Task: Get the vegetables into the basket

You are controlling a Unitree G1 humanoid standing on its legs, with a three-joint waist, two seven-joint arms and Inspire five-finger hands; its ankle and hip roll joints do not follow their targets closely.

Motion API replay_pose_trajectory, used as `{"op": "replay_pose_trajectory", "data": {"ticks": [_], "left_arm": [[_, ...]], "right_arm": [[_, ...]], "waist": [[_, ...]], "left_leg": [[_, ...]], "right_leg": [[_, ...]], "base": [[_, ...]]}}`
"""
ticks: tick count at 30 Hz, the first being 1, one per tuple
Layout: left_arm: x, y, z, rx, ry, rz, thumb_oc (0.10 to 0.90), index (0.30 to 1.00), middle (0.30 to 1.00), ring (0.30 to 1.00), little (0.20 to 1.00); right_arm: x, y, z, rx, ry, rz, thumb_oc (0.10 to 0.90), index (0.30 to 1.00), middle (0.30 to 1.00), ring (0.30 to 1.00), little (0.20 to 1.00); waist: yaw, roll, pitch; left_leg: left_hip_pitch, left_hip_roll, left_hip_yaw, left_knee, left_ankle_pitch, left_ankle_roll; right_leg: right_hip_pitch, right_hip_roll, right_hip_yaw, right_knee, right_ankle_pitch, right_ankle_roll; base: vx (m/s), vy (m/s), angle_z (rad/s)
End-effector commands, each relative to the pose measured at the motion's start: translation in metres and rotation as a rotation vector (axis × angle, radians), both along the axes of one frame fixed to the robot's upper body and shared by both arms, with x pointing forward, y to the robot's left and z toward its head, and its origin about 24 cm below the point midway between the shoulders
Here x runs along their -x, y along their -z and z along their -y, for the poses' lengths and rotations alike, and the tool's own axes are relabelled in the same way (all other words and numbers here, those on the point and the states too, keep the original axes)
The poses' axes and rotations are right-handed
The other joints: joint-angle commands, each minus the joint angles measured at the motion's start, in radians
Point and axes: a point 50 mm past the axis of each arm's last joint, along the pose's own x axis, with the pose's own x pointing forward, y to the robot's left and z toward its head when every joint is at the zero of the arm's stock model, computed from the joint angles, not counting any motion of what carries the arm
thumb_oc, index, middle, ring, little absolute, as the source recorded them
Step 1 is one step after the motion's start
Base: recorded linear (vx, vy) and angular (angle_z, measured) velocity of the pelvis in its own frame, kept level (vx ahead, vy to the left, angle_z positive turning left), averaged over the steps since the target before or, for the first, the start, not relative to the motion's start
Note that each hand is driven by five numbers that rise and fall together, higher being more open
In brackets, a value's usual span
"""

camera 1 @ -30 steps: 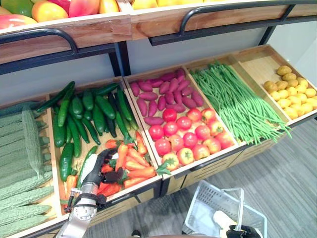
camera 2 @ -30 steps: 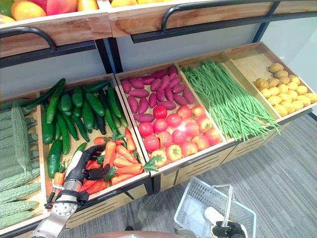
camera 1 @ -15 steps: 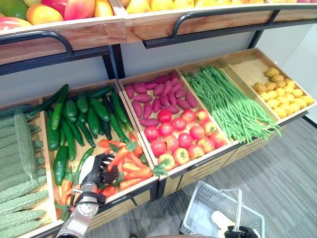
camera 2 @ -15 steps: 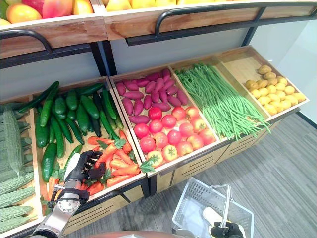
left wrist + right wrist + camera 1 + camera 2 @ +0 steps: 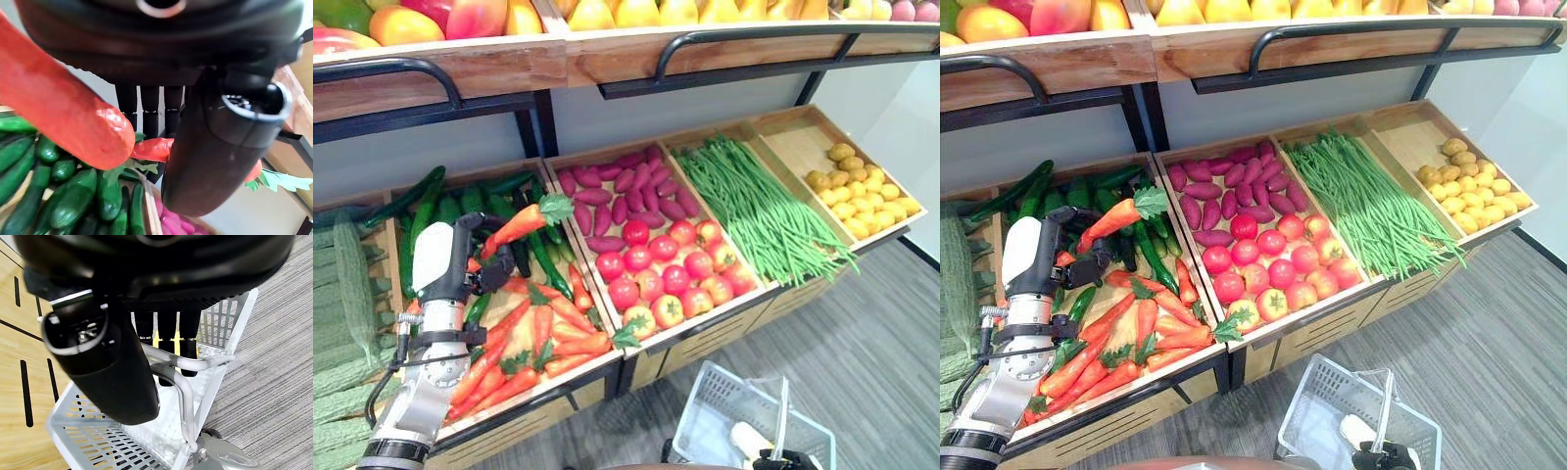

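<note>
Carrot (image 5: 514,225) is the worry: the left hand (image 5: 475,269) pinches only its thin tip, with the leafy end sticking up over the cucumbers (image 5: 475,204) on the display shelf (image 5: 636,357), so I'd guess it could swing and slip out on the way across. The basket (image 5: 1327,416) hangs well apart, low on the right (its handle (image 5: 183,364) hooked in the right hand's (image 5: 122,367) curled fingers), and a drop now would land back on the shelf.
</note>
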Motion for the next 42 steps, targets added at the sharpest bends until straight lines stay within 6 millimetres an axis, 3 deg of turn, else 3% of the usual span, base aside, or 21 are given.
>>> {"op": "replay_pose_trajectory", "data": {"ticks": [1,16,24,32,35,38,40,42], "left_arm": [[-0.007,-0.061,0.007,-0.1,0.137,0.225,0.4,0.3,0.3,0.3,0.3],[-0.002,-0.053,0.001,-0.088,0.138,0.164,0.4,0.3,0.3,0.3,0.3],[-0.007,-0.061,0.017,0.135,0.265,0.223,0.4,0.3,0.3,0.3,0.3],[-0.008,-0.067,0.022,0.113,0.314,0.211,0.4,0.3,0.3,0.3,0.3],[-0.009,-0.071,0.024,0.083,0.34,0.208,0.4,0.3,0.3,0.3,0.3],[-0.011,-0.077,0.027,0.04,0.372,0.205,0.4,0.3,0.3,0.3,0.3],[-0.013,-0.08,0.031,0.027,0.396,0.211,0.4,0.3,0.3,0.3,0.3],[-0.013,-0.08,0.03,0.028,0.394,0.215,0.4,0.3,0.3,0.3,0.3]], "right_arm": [[-0.026,-0.011,0.016,0.062,-0.041,0.086,0.4,0.3,0.3,0.3,0.3],[-0.022,-0.01,0.017,0.051,-0.027,0.085,0.4,0.3,0.3,0.3,0.3],[-0.021,-0.012,0.021,0.054,-0.013,0.099,0.4,0.3,0.3,0.3,0.3],[-0.012,-0.01,0.019,0.038,0.017,0.08,0.4,0.3,0.3,0.3,0.3],[-0.014,-0.01,0.019,0.035,0.016,0.088,0.4,0.3,0.3,0.3,0.3],[-0.012,-0.011,0.022,0.037,0.023,0.093,0.4,0.3,0.3,0.3,0.3],[-0.013,-0.012,0.024,0.043,0.043,0.102,0.4,0.3,0.3,0.3,0.3],[-0.015,-0.013,0.025,0.044,0.052,0.109,0.4,0.3,0.3,0.3,0.3]], "waist": [[-0.013,-0.035,-0.024],[-0.007,-0.037,-0.02],[-0.016,-0.049,-0.027],[-0.02,-0.064,-0.022],[-0.021,-0.076,-0.005],[-0.037,-0.084,0.019],[-0.056,-0.086,0.04],[-0.056,-0.082,0.041]], "left_leg": [[-0.04,0.056,-0.057,0.001,-0.003,-0.051],[-0.039,0.047,-0.068,0.001,-0.005,-0.046],[-0.02,0.037,-0.059,0.001,-0.014,-0.036],[-0.005,0.001,-0.047,0.01,-0.034,-0.011],[-0.023,-0.013,-0.038,0.075,-0.065,0.002],[-0.045,-0.033,-0.029,0.115,-0.085,0.016],[-0.056,-0.059,0.002,0.106,-0.082,0.027],[-0.063,-0.062,0.022,0.097,-0.073,0.029]], "right_leg": [[0.031,-0.128,-0.036,0.005,0.002,0.101],[0.038,-0.133,-0.039,0.005,0.001,0.105],[0.051,-0.141,-0.036,0.005,0.003,0.109],[0.051,-0.173,-0.022,0.015,0.029,0.126],[0.034,-0.19,0.001,0.048,0.042,0.13],[-0.004,-0.21,0.029,0.09,0.09,0.143],[-0.064,-0.232,0.066,0.081,0.216,0.167],[-0.09,-0.238,0.08,0.07,0.255,0.167]], "base": [[0.0,0.0,0.0],[0.0,0.0,0.0],[0.0,0.015,0.0],[0.0,0.076,-0.02],[-0.04,0.076,-0.1],[-0.09,0.117,-0.16],[-0.16,0.159,-0.24],[-0.13,0.07,-0.57]]}}
